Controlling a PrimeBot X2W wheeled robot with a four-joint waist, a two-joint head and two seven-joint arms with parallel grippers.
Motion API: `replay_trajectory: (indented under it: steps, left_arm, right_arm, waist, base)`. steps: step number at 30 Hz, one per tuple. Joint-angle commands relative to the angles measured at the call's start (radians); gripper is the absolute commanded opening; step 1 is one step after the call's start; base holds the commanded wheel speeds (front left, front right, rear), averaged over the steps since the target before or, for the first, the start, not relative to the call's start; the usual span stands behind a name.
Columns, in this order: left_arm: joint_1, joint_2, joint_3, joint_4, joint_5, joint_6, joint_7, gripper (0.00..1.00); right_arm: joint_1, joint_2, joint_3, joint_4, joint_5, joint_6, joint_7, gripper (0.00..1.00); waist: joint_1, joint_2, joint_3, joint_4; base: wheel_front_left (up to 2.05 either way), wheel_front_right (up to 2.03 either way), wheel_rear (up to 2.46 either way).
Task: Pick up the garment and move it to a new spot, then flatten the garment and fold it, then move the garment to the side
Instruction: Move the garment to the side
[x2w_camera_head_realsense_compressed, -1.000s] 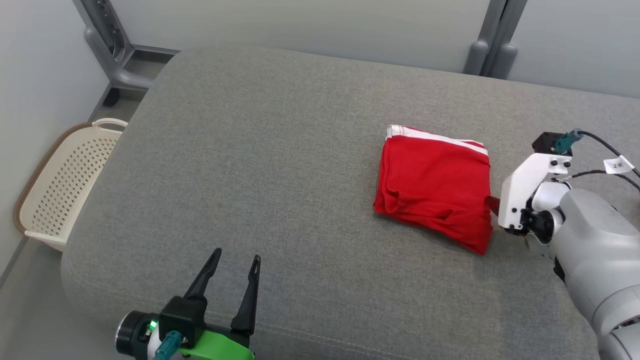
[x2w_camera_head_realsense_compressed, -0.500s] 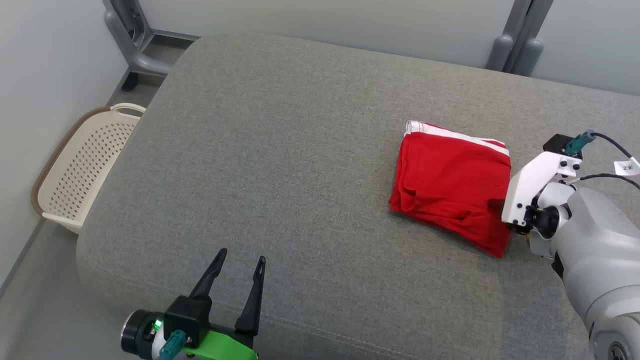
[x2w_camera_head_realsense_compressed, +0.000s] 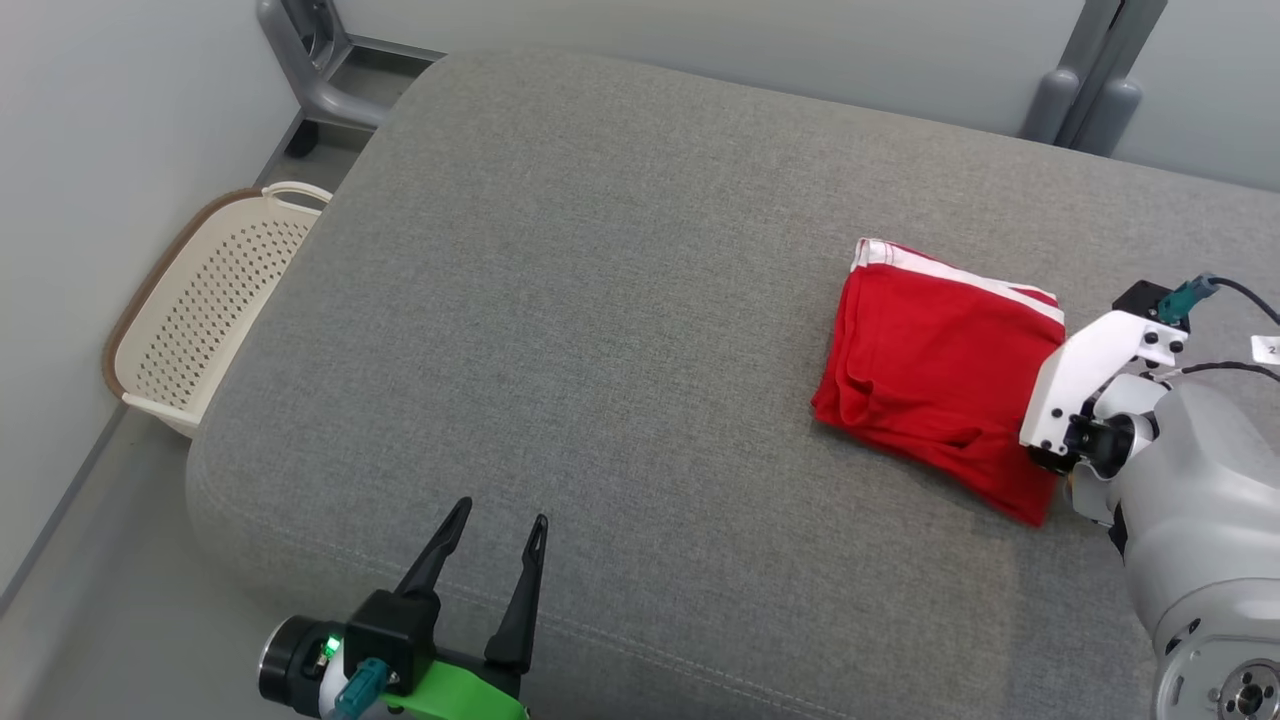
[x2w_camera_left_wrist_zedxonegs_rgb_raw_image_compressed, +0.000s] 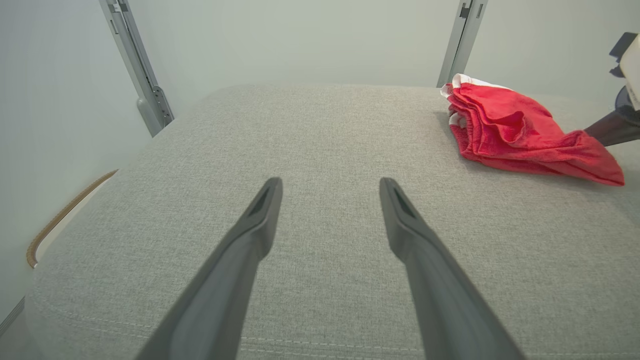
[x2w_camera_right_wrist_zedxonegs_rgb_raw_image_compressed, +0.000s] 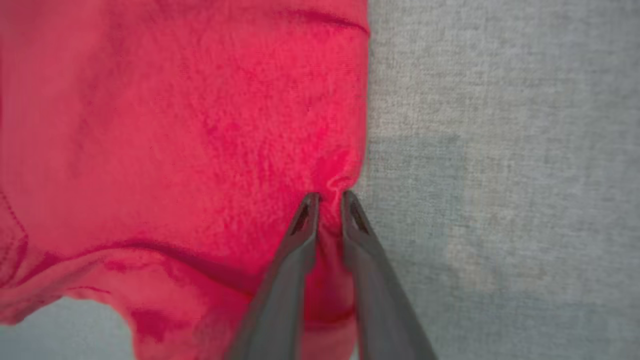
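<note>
Garment (x2w_camera_head_realsense_compressed: 935, 375), red and folded, lies at the right of the grey cushion (x2w_camera_head_realsense_compressed: 600, 300), its right edge pinched by the right gripper (x2w_camera_right_wrist_zedxonegs_rgb_raw_image_compressed: 330, 197) reaching in from that side, while the left gripper (x2w_camera_head_realsense_compressed: 502, 512) hovers spread and empty, well apart to its left.

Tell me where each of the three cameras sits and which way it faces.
Head: on the head, looking down at the cushion; left gripper low left, right arm beside garment.
Left wrist: low, looking along its open fingers across the cushion.
Right wrist: close over the garment, right gripper pinching its edge.
All three share the garment.
</note>
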Motion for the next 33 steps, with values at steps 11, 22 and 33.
replay_trajectory:
  steps: [11,22,33]
  left_arm:
    - [-0.01,-0.01,0.008,0.007,0.01,-0.007,-0.005,1.0]
    - [0.02,0.007,0.036,0.001,0.012,0.006,-0.004,1.0]
    - [0.046,0.02,0.052,-0.01,-0.001,0.017,-0.004,1.0]
  right_arm:
    - [-0.007,0.083,-0.233,-0.169,-0.274,-0.001,0.07,0.0]
    - [-0.078,0.081,-0.083,0.002,-0.305,-0.001,0.035,0.0]
    - [-0.052,0.083,0.06,0.033,-0.264,-0.001,0.025,0.0]
  waist:
    - [0.0,0.0,0.003,0.007]
    - [0.0,0.0,-0.059,-0.085]
    - [0.0,0.0,-0.109,-0.228]
  base:
    - [0.0,0.0,0.0]
    - [0.0,0.0,0.0]
    - [0.0,0.0,0.0]
